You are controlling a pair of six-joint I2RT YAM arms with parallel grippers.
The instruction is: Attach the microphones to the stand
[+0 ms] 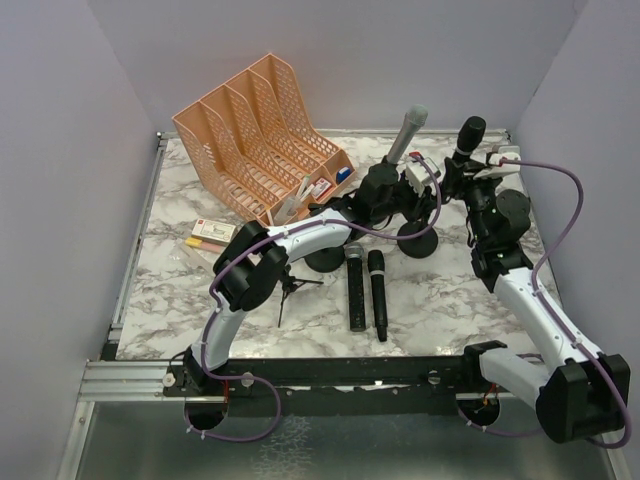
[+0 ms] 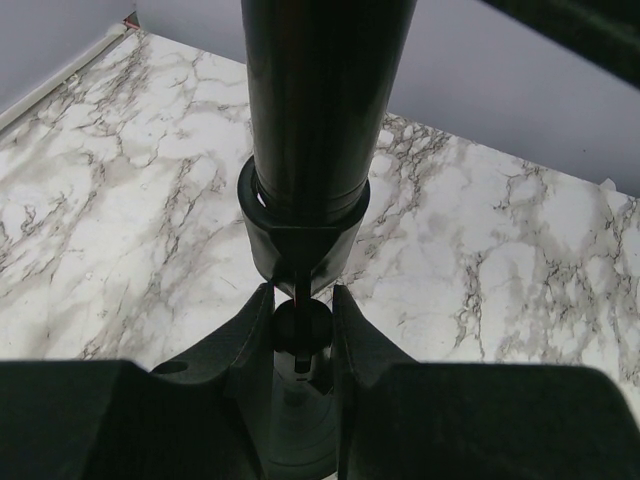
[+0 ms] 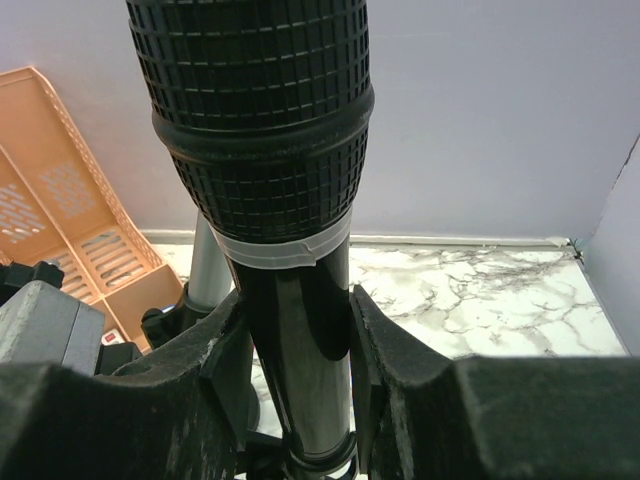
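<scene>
- Toward the far right corner of the table (image 1: 170, 300), two microphones stand upright: the silver-grey microphone (image 1: 408, 128) and, to its right, the black microphone (image 1: 468, 136).
- The left claw (image 2: 301, 300) pinches the stand (image 2: 300, 330) at its joint, just under the clip (image 2: 300, 245). The black microphone's barrel is being pushed into that clip, so I do not count that one as mounted yet.
- The right claw (image 3: 298, 300) is pressed together on the black microphone's barrel, just below its mesh head. A ring shows round the barrel at the bottom of the right wrist view, so it is probably in its holder. I cannot tell whether it is fully home.
- In the middle of the table, toward the near edge, the silver-grilled microphone (image 1: 355, 285) and the all-black microphone (image 1: 377, 295) lie side by side, close but apart, with neither claw on them.
- By this showing the task is about half done: one is up, one is going in, and two are left to lift and clip in.
</scene>
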